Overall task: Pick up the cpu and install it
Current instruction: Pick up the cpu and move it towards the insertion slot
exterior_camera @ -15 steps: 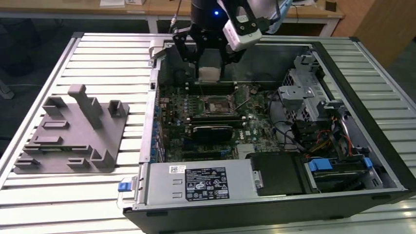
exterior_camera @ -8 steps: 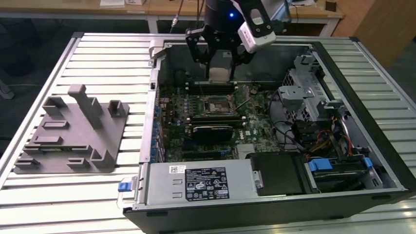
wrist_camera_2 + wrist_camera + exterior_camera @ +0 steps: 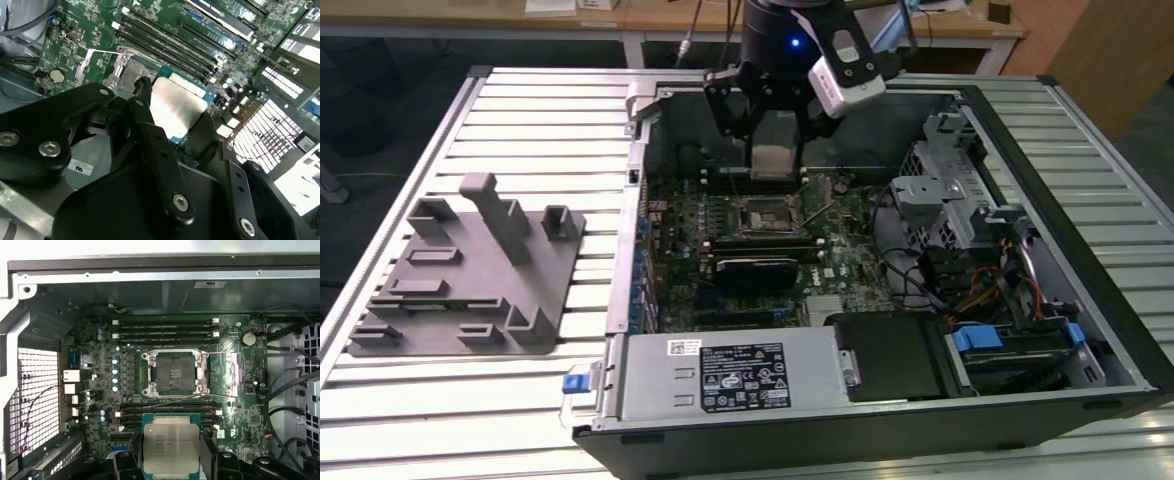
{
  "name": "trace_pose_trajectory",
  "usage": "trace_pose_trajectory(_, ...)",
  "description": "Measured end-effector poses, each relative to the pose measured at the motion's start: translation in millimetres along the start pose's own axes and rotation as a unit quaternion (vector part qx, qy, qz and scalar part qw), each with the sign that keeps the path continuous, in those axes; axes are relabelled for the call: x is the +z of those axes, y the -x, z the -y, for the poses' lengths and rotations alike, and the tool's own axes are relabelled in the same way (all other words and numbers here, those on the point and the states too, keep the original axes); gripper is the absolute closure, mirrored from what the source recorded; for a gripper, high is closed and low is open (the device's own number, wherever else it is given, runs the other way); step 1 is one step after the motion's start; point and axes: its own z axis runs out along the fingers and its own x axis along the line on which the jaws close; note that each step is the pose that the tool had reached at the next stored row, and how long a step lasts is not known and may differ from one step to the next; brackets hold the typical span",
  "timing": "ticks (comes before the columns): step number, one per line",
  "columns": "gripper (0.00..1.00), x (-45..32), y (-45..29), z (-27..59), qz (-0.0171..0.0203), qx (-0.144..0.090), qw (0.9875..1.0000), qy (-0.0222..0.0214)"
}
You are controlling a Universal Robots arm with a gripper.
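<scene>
Tool (image 3: 176, 106) downward, cpu (image 3: 170, 447) in grip, near socket (image 3: 174, 372)

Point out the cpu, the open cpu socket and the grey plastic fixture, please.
cpu (image 3: 171, 449): first wrist view, middle of its silver metal top.
cpu socket (image 3: 174, 373): first wrist view, centre of its open contact field.
grey plastic fixture (image 3: 454, 288): exterior view, its flat base plate.

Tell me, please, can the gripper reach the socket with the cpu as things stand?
Probably yes: the gripper, shut on the cpu, hangs near the socket, which lies open with nothing across it.
</scene>
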Motion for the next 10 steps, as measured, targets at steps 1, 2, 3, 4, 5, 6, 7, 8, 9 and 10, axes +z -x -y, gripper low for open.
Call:
trace_pose_trajectory(1,0.46,1.1,0.0,0.0,0.0013,0.0,1.0,0.0)
trace_pose_trajectory(2,0.46,2.3,0.0,-0.1,0.0026,-0.001,1.0,0.0001)
trace_pose_trajectory(3,0.46,3.5,0.1,-0.2,0.0039,-0.002,1.0,0.0001)
trace_pose_trajectory(4,0.46,4.7,0.3,-0.3,0.0048,-0.002,1.0,0.0001)
trace_pose_trajectory(5,0.46,6.0,0.9,-0.5,0.0058,-0.004,1.0,0.0001)
trace_pose_trajectory(6,0.46,7.3,1.6,-0.7,0.0066,-0.005,1.0,0.0001)
trace_pose_trajectory(7,0.46,8.7,2.3,-0.9,0.0074,-0.006,1.0,0.0002)
trace_pose_trajectory(8,0.46,10.2,3.1,-1.1,0.0081,-0.007,0.9999,0.0002)
trace_pose_trajectory(9,0.46,11.8,3.9,-1.3,0.0085,-0.009,0.9999,0.0002)
trace_pose_trajectory(10,0.46,13.6,4.6,-1.6,0.0086,-0.009,0.9999,0.0003)
